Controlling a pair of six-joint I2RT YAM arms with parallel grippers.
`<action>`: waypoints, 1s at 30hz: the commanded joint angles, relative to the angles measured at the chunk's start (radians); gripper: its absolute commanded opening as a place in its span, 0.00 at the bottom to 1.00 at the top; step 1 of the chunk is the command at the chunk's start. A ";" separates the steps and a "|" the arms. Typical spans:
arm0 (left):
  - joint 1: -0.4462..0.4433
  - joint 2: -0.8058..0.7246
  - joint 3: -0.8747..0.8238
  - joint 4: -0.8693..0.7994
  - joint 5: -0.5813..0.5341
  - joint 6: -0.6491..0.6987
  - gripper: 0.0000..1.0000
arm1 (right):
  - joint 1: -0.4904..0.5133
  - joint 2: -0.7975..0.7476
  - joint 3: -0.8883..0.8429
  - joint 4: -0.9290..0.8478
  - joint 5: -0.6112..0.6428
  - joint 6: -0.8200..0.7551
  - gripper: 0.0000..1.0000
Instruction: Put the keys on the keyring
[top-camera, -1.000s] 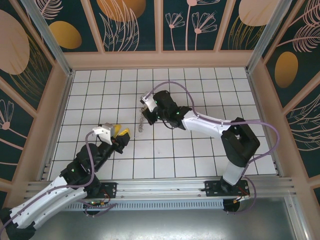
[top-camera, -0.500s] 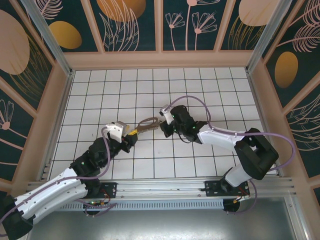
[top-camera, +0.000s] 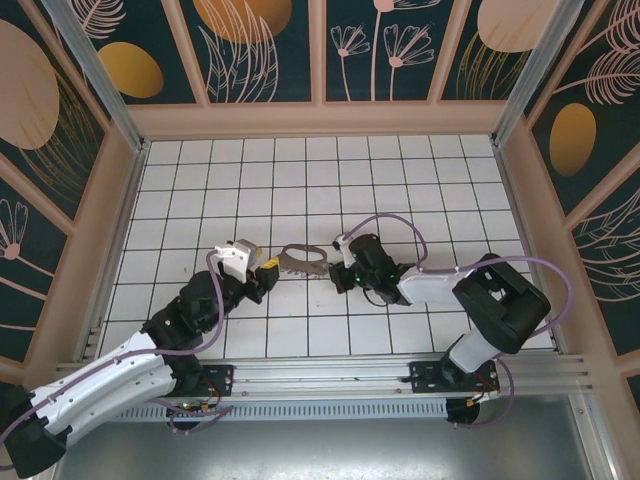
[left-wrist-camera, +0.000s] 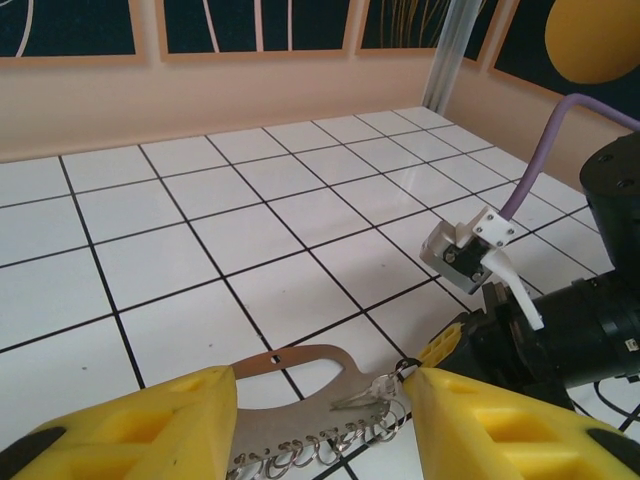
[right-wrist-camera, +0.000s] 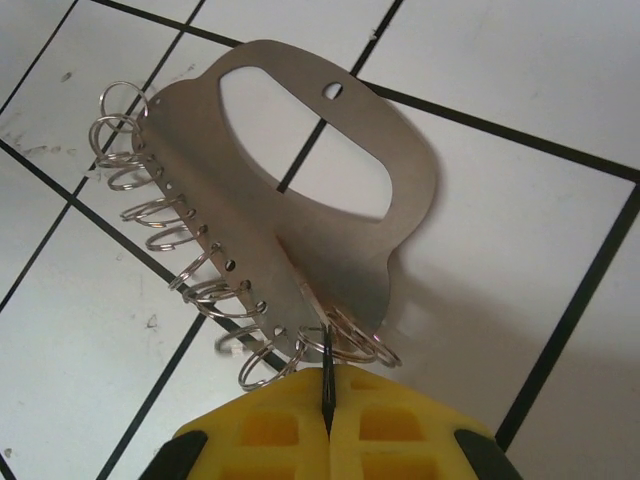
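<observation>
Presently on my screens, item by item. Keyring (top-camera: 298, 258): a flat silvery plate with an oval cut-out and a row of small split rings (right-wrist-camera: 150, 210) along one edge, sitting near the middle of the tiled floor (top-camera: 400, 180), between the two grippers. Key (left-wrist-camera: 365, 392): small, pale silver, lying against the plate at its ringed corner, hung from a ring at the end nearest the right arm. Left gripper (top-camera: 266, 270): at the plate's left end, its yellow fingers (left-wrist-camera: 150, 425) set moderately apart, with the plate and its rings showing in the gap between them; I cannot tell whether either pad touches the metal. Right gripper (top-camera: 338, 277): at the plate's opposite end, facing the left one, with its pads pressed together on a thin dark sliver at the plate's ringed corner (right-wrist-camera: 327, 385); I cannot tell whether that sliver is a ring or the plate's edge. Plate attitude: one side looks slightly raised over its shadow in the right wrist view.
</observation>
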 joint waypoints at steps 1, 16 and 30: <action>-0.002 -0.003 0.027 0.021 0.001 0.016 0.51 | -0.006 -0.012 -0.023 0.070 0.064 0.039 0.05; -0.001 0.044 0.013 0.050 -0.007 -0.008 0.74 | -0.009 -0.387 -0.077 -0.081 0.263 -0.036 0.62; 0.238 0.112 -0.031 0.142 -0.219 -0.113 0.98 | -0.511 -0.818 -0.281 0.050 0.158 -0.070 0.99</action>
